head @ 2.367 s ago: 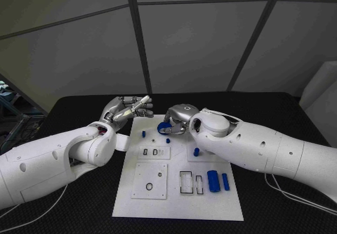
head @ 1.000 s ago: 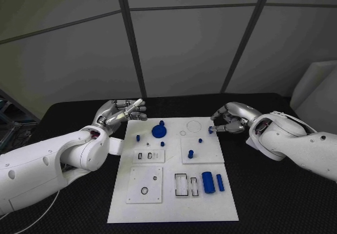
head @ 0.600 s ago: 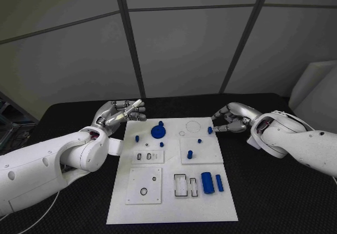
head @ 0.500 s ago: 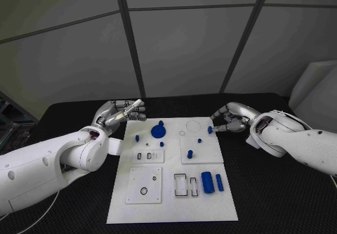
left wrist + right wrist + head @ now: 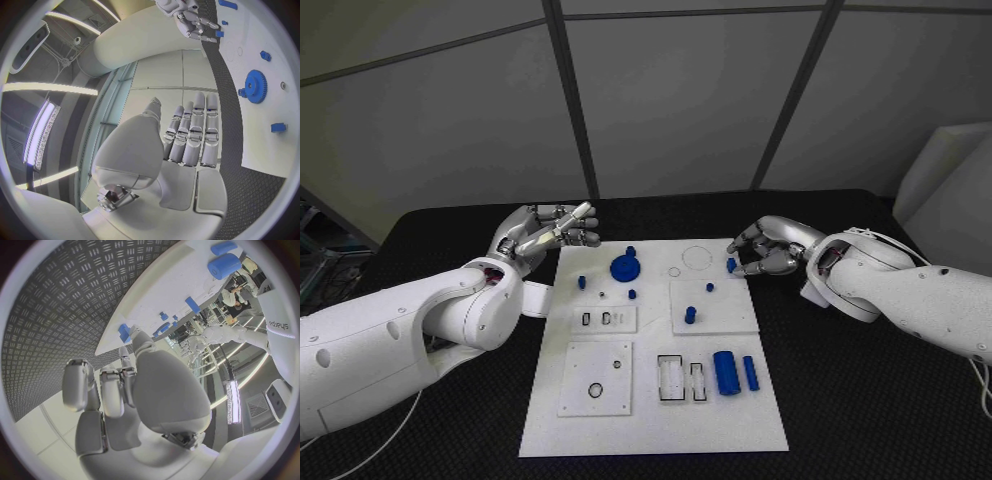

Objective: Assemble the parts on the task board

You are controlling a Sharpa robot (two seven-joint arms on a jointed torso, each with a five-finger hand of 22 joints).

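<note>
- The left hand [image 5: 548, 232] is hovering over the black table [image 5: 430, 230] just off the task board's [image 5: 653, 420] far left corner; its fingers are lying straight and close together with nothing in them, so I am reading it as released.
- The blue gear [image 5: 627, 268] is lying flat on the board's far part, with small blue pegs [image 5: 632, 295] standing near it; it is untouched by either hand.
- The blue cylinder [image 5: 726, 372] and a slimmer blue rod [image 5: 751, 374] are lying side by side on the board's near right part, beside two open rectangular slots [image 5: 672, 380].
- The right hand [image 5: 764, 250] is poised at the board's far right edge, about to pinch a small blue part [image 5: 731, 266] between fingertips; the part is sitting near the circular recess [image 5: 698, 258].
- Risk, as a judgement: the pinch is still to come, so the part could be slipping or tilting as the fingers close; a skewed part would be jamming at the hole, or dropping off the board's edge onto the table.
</note>
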